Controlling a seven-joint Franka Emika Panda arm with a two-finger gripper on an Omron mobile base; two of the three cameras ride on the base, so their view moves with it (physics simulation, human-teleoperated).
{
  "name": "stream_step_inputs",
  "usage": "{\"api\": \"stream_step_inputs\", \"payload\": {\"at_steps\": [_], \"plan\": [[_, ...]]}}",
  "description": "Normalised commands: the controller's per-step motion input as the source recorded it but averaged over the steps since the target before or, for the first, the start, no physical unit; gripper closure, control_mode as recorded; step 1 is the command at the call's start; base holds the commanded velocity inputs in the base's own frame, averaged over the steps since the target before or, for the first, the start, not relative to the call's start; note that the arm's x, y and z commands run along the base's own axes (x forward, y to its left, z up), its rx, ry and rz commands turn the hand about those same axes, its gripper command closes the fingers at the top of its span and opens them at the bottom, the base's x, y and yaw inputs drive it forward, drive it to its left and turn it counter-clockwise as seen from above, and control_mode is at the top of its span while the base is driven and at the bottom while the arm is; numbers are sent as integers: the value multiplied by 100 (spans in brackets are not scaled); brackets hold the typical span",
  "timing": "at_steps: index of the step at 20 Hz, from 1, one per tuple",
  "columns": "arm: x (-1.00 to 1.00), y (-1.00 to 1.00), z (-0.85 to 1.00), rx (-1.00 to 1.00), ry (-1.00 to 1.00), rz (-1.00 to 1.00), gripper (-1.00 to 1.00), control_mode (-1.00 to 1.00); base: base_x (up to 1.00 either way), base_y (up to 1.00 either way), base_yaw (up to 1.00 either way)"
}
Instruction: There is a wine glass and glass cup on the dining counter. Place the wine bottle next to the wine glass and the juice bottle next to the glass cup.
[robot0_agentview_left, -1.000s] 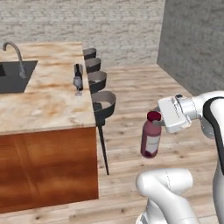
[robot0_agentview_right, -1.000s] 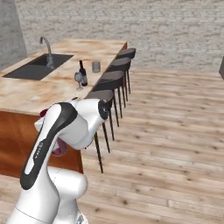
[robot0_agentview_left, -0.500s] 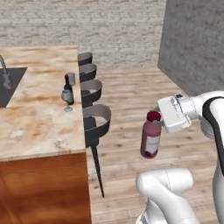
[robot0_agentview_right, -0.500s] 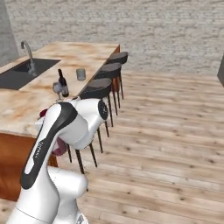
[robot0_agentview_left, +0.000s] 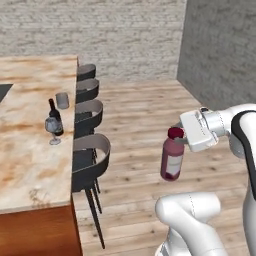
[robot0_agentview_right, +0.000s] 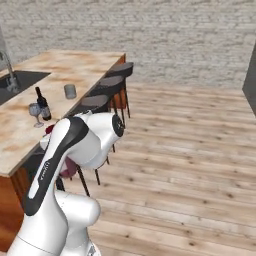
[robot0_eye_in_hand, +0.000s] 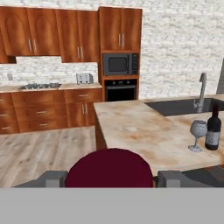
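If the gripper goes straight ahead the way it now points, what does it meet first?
Probably the end edge of the marble dining counter. The gripper holds the dark-red juice bottle, whose cap would arrive first; depth is unclear.

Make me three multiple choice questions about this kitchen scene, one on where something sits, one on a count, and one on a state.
1. Where does the wine bottle stand?
A. On the floor
B. On the dining counter, right by the wine glass
C. In the sink

2. How many bar stools line the counter's edge?
A. Four
B. One
C. Seven

3. What is the gripper doing?
A. Hanging open with nothing in it
B. Pressing on the glass cup
C. Holding the juice bottle by its neck, off the counter

Answers:
1 B, the left base view shows the dark bottle just behind the wine glass on the marble top.
2 A, four dark seats stand in a row there.
3 C, the red-capped bottle hangs from the gripper over the wooden floor.
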Motion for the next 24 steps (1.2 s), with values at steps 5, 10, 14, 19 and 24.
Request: {"api": "stream_step_inputs", "payload": {"at_steps": [5,10,14,19,24], "plan": [[0,0,0,0,0,0,100,100,59,-52,0],[0,0,0,0,0,0,100,100,67,-43,0],[0,0,0,0,0,0,100,100,72,-33,1],[0,0,0,0,0,0,100,100,77,-32,3],[0,0,0,0,0,0,100,100,84,-28,4]]}}
